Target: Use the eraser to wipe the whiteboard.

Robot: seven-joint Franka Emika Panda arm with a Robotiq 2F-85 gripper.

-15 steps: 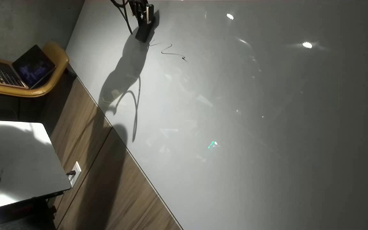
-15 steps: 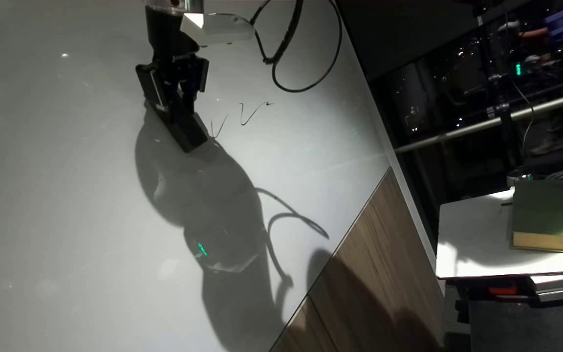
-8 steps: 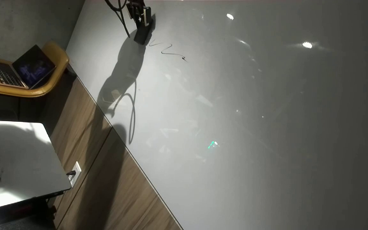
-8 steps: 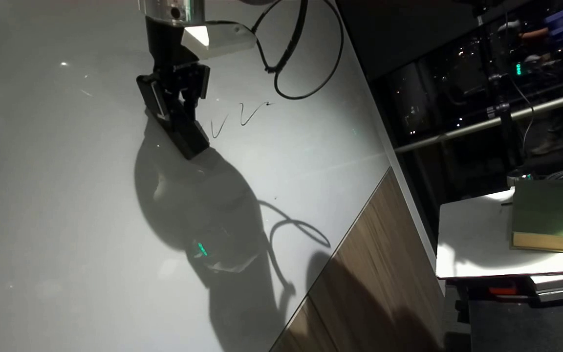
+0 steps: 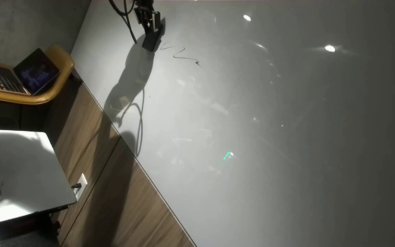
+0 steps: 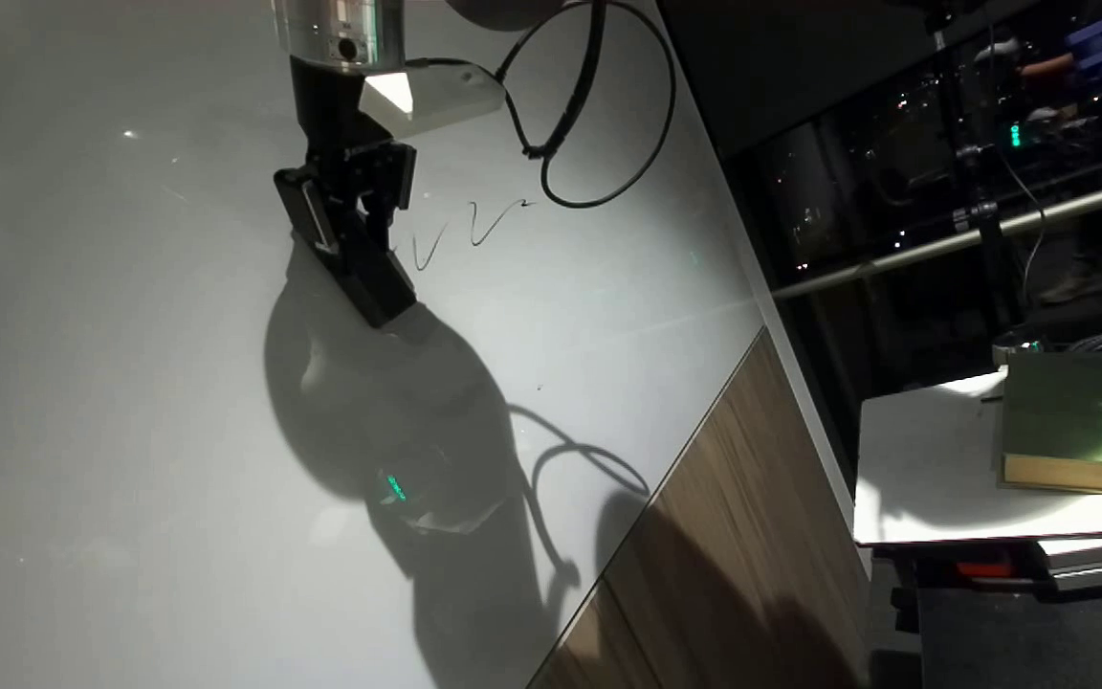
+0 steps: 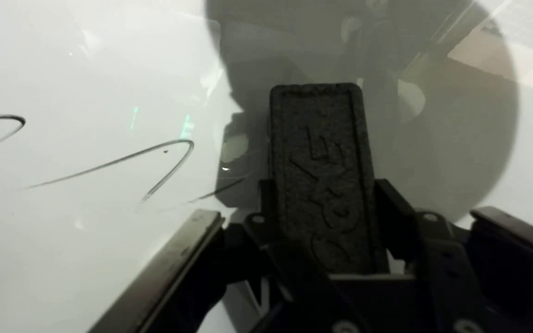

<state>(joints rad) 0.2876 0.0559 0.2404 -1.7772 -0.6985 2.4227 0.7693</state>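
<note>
Gripping eraser [image 7: 324,180], pen markings [image 7: 304,169] in all three views

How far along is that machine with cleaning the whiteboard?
Not done yet: the gripper is closed on the dark eraser. In hand: the eraser is held at the whiteboard, just beside the pen strokes; I can't tell whether it is pressing. Left: those strokes show dark in all three views, so most of the wiping seems yet to come.
</note>
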